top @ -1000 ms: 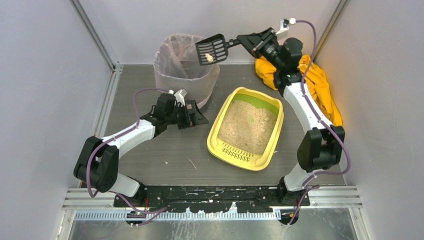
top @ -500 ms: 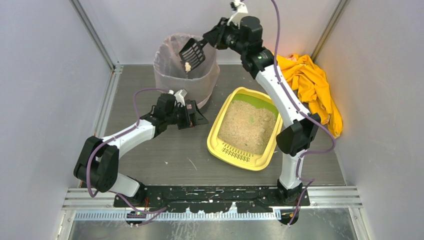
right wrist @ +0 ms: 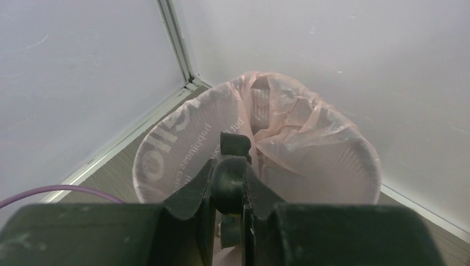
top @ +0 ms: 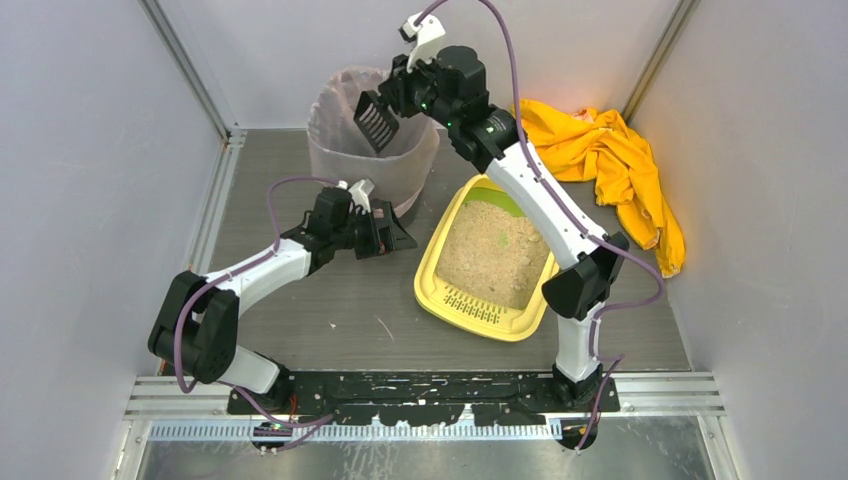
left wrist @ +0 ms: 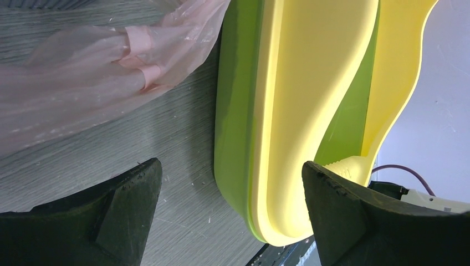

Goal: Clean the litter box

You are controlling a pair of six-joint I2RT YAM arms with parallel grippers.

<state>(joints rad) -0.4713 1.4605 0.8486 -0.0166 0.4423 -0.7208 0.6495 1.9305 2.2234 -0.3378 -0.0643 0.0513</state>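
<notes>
One clump, carried on the scoop [top: 377, 118] a second ago and lying at its lower edge half a second ago, is no longer seen on the blade. The scoop has been swung from 1 o'clock to 11 o'clock of the table [top: 330, 310] and is now tipped blade-down over the mouth of the bin [top: 340, 150]. The clump is judged to have been dropped into the bin. Its landing is not shown, since the bin's bottom is hidden in the wrist view.

The right gripper [top: 402, 97] is clamped tight on the scoop handle.

The left gripper [top: 395, 238] has not been moved. Its fingers [left wrist: 124, 213] are spread wide and nothing is held between them. It is stationed at 9 o'clock of the box [top: 432, 270], near the wall and apart from it.

The box is lying flat just toward 3 o'clock of the table's centre, its place unchanged and its slotted ledge at 6 o'clock. Sandy litter is seen across its floor. Whether further clumps remain cannot be told.

One transfer is therefore judged complete. A return of the scoop to the box is judged to be the next step, should more waste be found.
</notes>
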